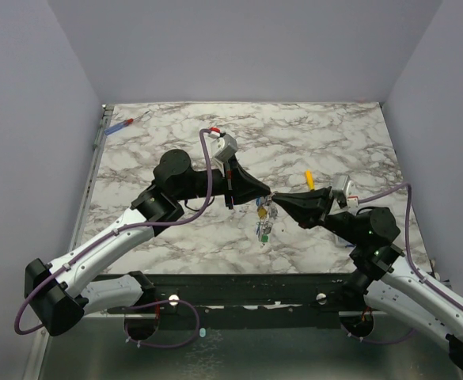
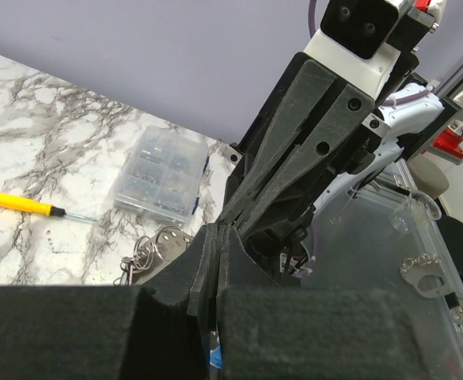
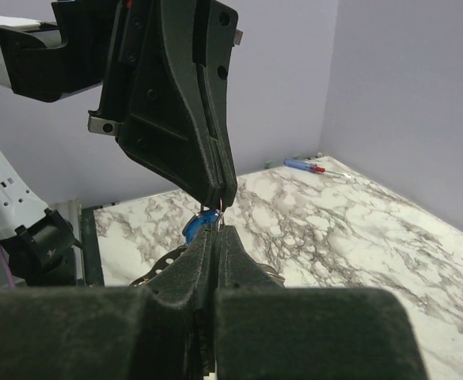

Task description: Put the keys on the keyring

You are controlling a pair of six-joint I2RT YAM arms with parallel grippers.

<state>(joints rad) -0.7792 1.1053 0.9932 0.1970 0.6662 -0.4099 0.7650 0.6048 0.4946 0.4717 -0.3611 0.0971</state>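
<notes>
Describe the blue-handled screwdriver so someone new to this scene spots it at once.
Start at the marble table and go to its far left corner. The blue-handled screwdriver lies flat there by itself. Its blue handle with a red collar sets it apart from the yellow-handled screwdriver, which lies right of the table's middle.

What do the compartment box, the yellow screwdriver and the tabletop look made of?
The small clear compartment box looks like glossy transparent plastic: its contents show through. The yellow-handled screwdriver seems to have a smooth plastic handle and thin metal shaft. The white grey-veined tabletop looks like marble, but could be a printed laminate.
</notes>
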